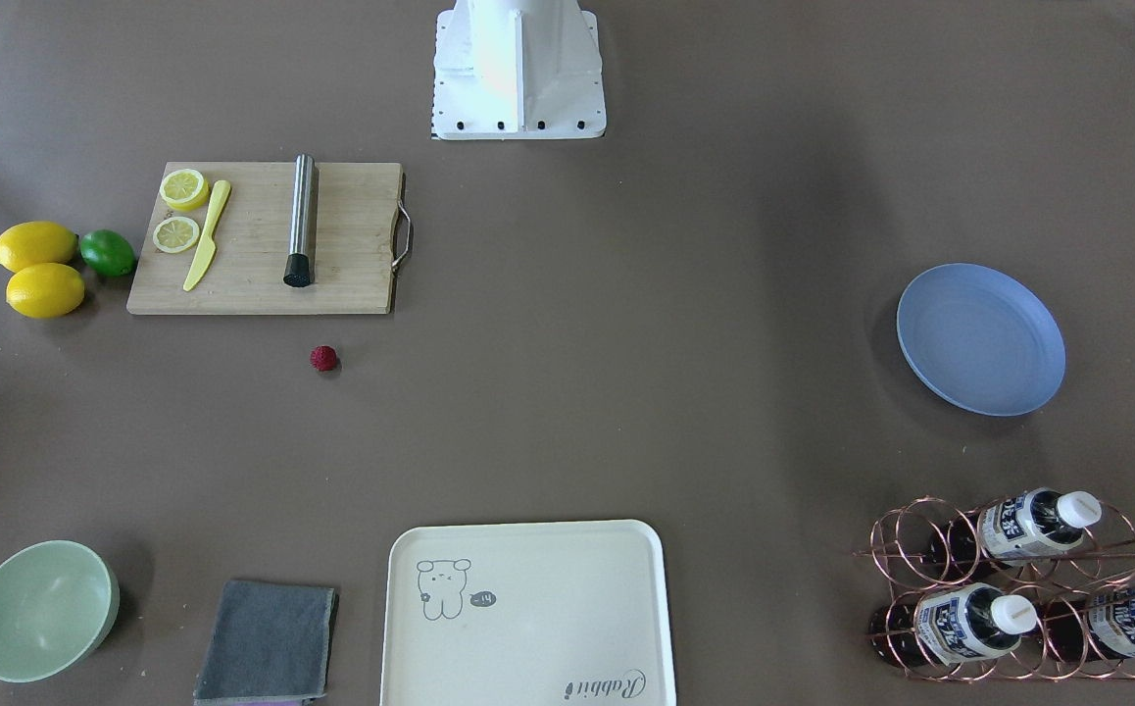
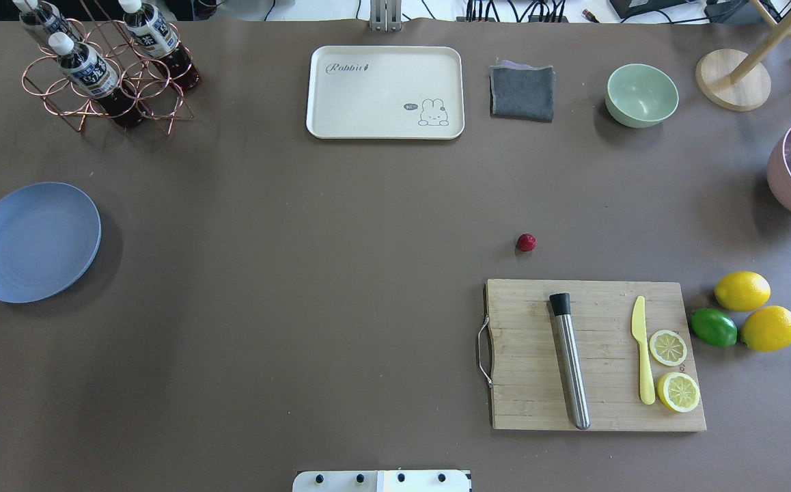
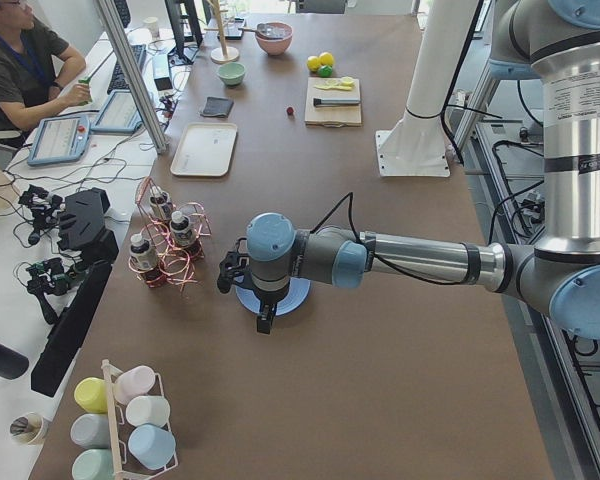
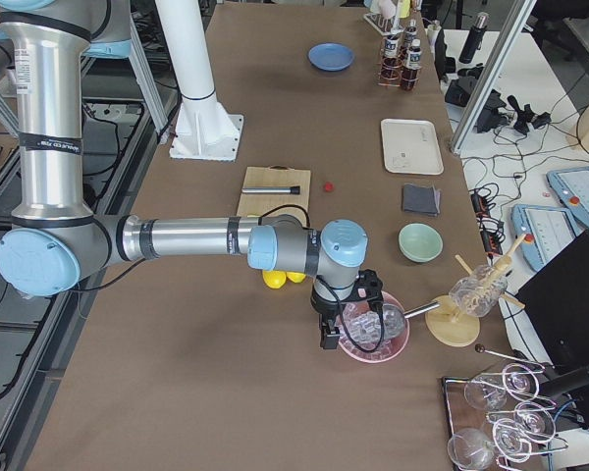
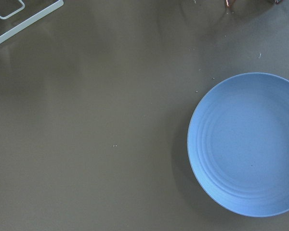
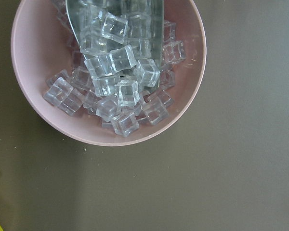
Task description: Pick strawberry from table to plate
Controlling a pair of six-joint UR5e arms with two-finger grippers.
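Note:
The strawberry (image 2: pixel 526 242) (image 1: pixel 323 358), small and dark red, lies on the bare table (image 2: pixel 300 273) just beyond the cutting board. The light-blue plate (image 2: pixel 33 241) (image 1: pixel 980 338) rests far off at the table's left end and holds nothing. My left gripper (image 3: pixel 264 322) hangs over that plate (image 5: pixel 245 144); it shows only in the exterior left view, so I cannot tell whether it is open or shut. My right gripper (image 4: pixel 326 340) hangs at the other end of the table, far from the strawberry (image 4: pixel 327 183). It shows only in the exterior right view, so I cannot tell its state either.
A wooden cutting board (image 2: pixel 593 354) carries a steel muddler, a yellow knife and lemon slices; two lemons and a lime (image 2: pixel 713 326) lie beside it. A cream tray (image 2: pixel 385 92), grey cloth, green bowl (image 2: pixel 641 94) and copper bottle rack (image 2: pixel 105 68) line the far edge. A pink bowl of ice cubes (image 6: pixel 33 96) sits under the right gripper.

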